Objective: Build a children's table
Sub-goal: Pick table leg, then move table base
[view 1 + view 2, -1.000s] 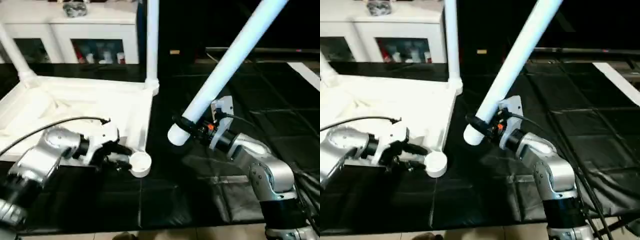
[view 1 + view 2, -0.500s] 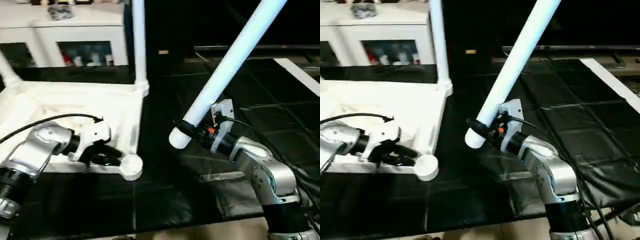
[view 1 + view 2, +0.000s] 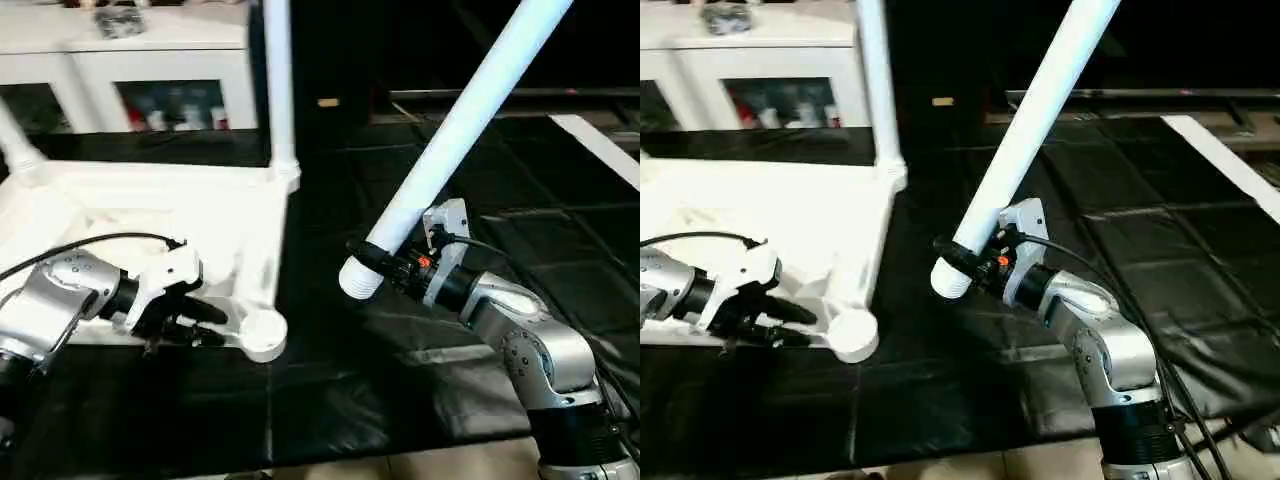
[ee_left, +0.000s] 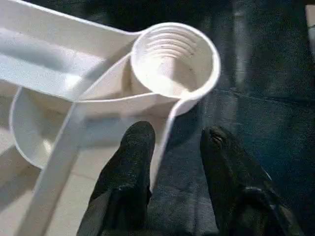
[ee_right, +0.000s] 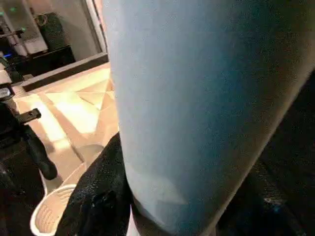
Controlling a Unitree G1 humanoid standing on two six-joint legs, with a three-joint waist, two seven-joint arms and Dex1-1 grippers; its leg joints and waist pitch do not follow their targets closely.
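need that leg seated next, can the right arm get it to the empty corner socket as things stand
Probably yes: the right gripper holds the leg, and only bare black mat lies between it and the empty socket. The left gripper sits close beside that socket.

no readable text, labels or numbers anywhere

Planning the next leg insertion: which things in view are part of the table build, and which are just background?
Job:
table top, upside down
empty corner socket
two fitted legs
loose leg in right gripper
left gripper at the rim

Background:
white cabinet
black floor mat
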